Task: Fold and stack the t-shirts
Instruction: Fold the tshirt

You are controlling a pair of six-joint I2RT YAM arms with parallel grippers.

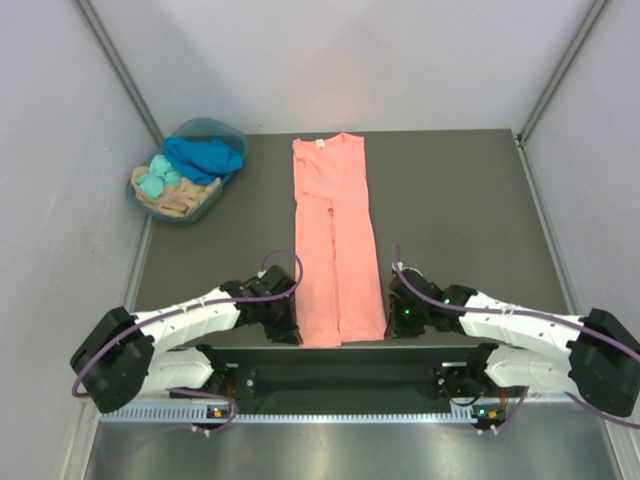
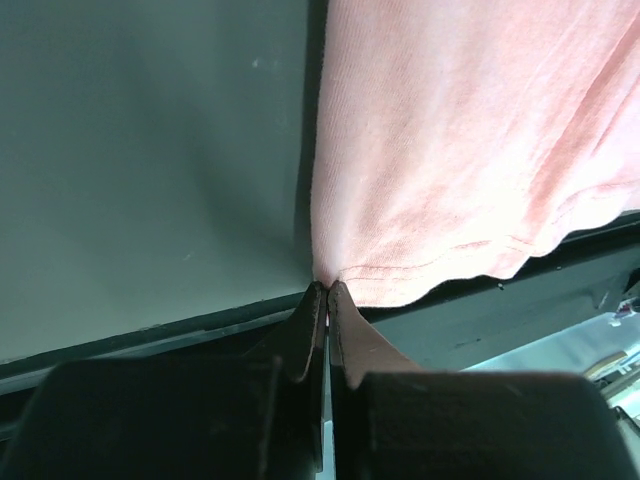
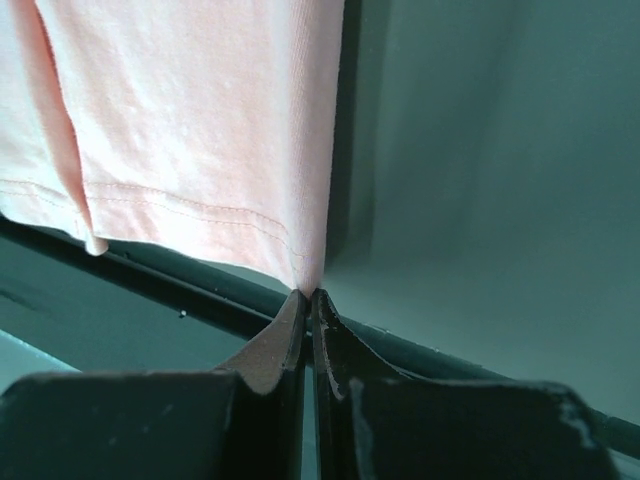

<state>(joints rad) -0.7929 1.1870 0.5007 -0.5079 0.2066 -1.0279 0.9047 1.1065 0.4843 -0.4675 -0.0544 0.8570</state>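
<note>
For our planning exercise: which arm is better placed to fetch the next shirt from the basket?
Probably left: the basket sits at the far-left corner of the table, nearer the left gripper; the right gripper lies beyond the pink shirt. Both pinch its hem now.

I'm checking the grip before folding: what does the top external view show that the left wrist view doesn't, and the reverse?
Only top external: the whole salmon-pink shirt lying as a long strip, the basket far left with a blue shirt, turquoise shirt and tan shirt, and the right tool at the strip's near right corner. Only left wrist: the left tool shut, pinching the hem corner. Both: pink fabric on the dark table.
</note>
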